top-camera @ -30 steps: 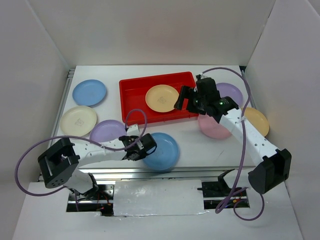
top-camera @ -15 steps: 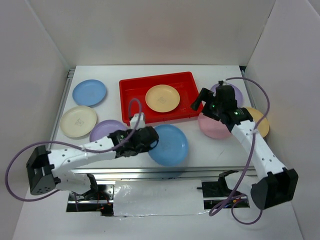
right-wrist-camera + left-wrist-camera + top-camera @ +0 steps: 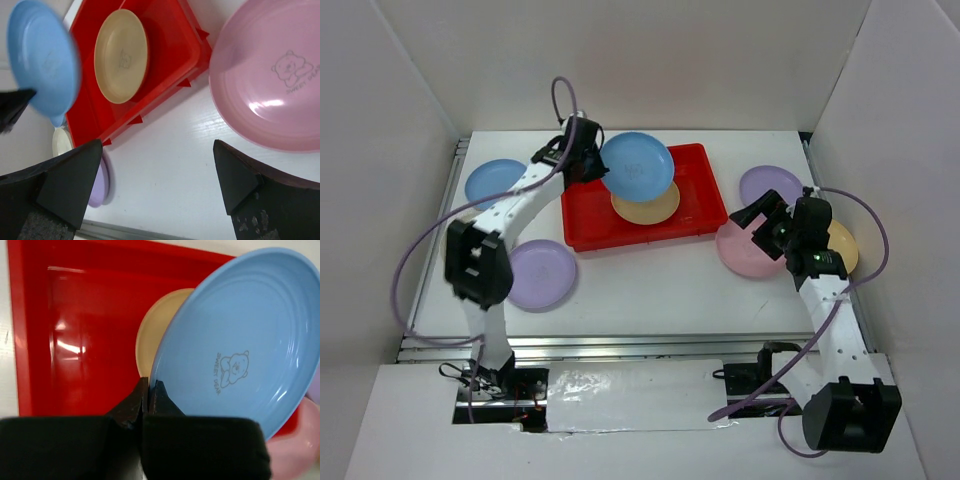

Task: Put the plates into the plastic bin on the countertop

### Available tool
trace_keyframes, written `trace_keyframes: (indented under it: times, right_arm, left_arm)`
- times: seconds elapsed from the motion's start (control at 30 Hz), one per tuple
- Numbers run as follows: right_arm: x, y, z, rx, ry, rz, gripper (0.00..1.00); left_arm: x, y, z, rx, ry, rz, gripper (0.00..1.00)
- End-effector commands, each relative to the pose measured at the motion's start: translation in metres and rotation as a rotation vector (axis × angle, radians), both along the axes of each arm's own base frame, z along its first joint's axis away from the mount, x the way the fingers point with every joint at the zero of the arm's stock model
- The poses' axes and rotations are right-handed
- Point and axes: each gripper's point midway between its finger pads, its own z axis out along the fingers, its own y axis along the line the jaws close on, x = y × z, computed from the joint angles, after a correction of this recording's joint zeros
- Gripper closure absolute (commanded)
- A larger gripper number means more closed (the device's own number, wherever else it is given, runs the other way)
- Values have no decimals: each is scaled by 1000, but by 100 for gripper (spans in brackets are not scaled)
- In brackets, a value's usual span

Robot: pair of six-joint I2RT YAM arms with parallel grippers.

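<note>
Left fingers (image 3: 131, 407): the two black tips of the left gripper (image 3: 148, 390) are pinched together on the near rim of the held blue plate (image 3: 240, 340); only the rim's thickness parts them.
Right fingers (image 3: 65, 185): spread wide at either side of the wrist view; the right gripper (image 3: 157, 150) has nothing between them and touches nothing.
Held blue plate (image 3: 638, 167): off the surface and tilted, over the far half of the red bin (image 3: 582, 212) (a bear print (image 3: 232, 365) shows on its face); from above it overlaps the far part of the yellow plate (image 3: 646, 209).
Yellow plate (image 3: 120, 55): flat on the bin floor, in the middle of the bin.
Red bin (image 3: 65, 340): on the countertop (image 3: 650, 290), far of centre; its left end bare.
Pink plate (image 3: 742, 256): on the countertop just right of the bin's near right corner; the right gripper (image 3: 763, 222) hangs over its far edge.
Right lilac plate (image 3: 770, 183): on the countertop beyond the pink plate, apart from the bin.
Orange plate (image 3: 846, 246): right of the pink plate, partly hidden by the right arm.
Left lilac plate (image 3: 542, 275): near and left of the bin, beside the left arm.
Second blue plate (image 3: 492, 183): far left on the countertop, well apart from the bin.
Cream plate (image 3: 61, 141): only a sliver, in the right wrist view beyond the bin.
</note>
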Motion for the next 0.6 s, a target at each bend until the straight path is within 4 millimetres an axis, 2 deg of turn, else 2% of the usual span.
trace_keyframes:
  times: [0.0, 0.07, 0.13, 0.17, 0.33, 0.37, 0.4, 0.43, 0.47, 0.57]
  right_arm:
    - [-1, 11, 23, 58, -100, 63, 0]
    - [-4, 9, 24, 47, -107, 72, 0]
    - [-9, 9, 21, 37, -101, 86, 0]
    - [-10, 9, 21, 35, -101, 91, 0]
    - [-15, -4, 9, 8, -67, 43, 0]
    - [-17, -5, 1, 9, -49, 32, 0]
    - [-18, -8, -2, 11, -39, 15, 0]
    - [-18, -13, -6, 13, -29, -24, 0]
    - [-19, -18, -18, 19, 2, -67, 0]
    - [-25, -33, -45, 21, 88, -175, 0]
  left_arm:
    - [42, -15, -28, 40, 44, -98, 100]
    - [59, -12, -43, 41, 74, -76, 100]
    - [66, -11, -52, 14, 91, -75, 100]
    - [70, -13, -56, -1, 91, -80, 95]
    - [65, -22, -68, -19, 116, -95, 59]
    - [59, -21, -69, -19, 128, -93, 38]
    - [55, -22, -68, -22, 128, -100, 29]
    - [49, -26, -66, -22, 128, -108, 9]
    - [39, -24, -60, -9, 120, -105, 1]
    - [13, -30, -35, 39, 76, -126, 1]
